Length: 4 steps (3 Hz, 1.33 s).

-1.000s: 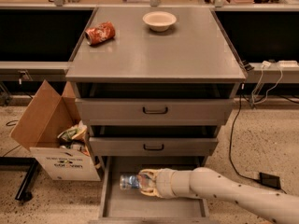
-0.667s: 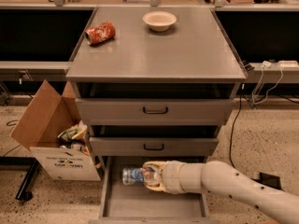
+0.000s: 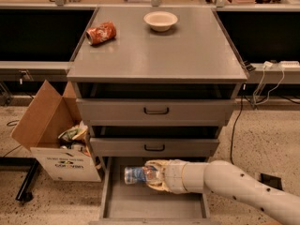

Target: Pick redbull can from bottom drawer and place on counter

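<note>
The redbull can, silver and blue, lies on its side in the open bottom drawer, near its back left. My gripper reaches in from the right on the white arm. Its tan fingers are closed around the can's right end, and the can seems to sit slightly above the drawer floor. The grey counter is the cabinet top above.
A cream bowl and a red-orange soda can on its side sit on the counter's far part. Two shut drawer fronts are above the open drawer. A cardboard box of trash stands at the left. Cables hang at the right.
The gripper has moved up, still closed over the can's end. The can has shifted slightly up with it.
</note>
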{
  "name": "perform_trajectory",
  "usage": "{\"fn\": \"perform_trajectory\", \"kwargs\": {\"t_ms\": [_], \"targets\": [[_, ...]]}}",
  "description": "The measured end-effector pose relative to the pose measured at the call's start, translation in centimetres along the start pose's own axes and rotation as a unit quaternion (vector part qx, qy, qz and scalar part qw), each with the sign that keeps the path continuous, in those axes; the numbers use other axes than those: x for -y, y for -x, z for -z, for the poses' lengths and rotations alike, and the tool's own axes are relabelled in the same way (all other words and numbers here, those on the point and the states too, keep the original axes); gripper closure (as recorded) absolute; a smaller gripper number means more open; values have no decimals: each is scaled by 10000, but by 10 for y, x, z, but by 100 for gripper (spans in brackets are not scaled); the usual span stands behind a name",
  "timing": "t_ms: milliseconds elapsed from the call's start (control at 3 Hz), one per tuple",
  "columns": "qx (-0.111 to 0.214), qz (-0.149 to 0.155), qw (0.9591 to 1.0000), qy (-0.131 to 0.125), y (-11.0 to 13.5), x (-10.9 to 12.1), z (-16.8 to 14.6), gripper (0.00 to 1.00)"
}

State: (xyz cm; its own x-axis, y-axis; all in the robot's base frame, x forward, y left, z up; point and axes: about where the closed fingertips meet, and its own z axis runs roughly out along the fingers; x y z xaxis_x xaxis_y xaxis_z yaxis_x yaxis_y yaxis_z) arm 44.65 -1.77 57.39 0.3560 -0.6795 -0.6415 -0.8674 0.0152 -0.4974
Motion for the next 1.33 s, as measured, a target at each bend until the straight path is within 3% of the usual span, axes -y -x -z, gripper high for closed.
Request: {"fn": "perform_trajectory", "kwargs": {"t_ms": [333,1000,1333], "targets": [[-131,-164,9997,-113,6,22,19,100],[-731,-580,9949,-372,34,125,104,100],[-758,-597,9946,-384,33,130,105,100]]}}
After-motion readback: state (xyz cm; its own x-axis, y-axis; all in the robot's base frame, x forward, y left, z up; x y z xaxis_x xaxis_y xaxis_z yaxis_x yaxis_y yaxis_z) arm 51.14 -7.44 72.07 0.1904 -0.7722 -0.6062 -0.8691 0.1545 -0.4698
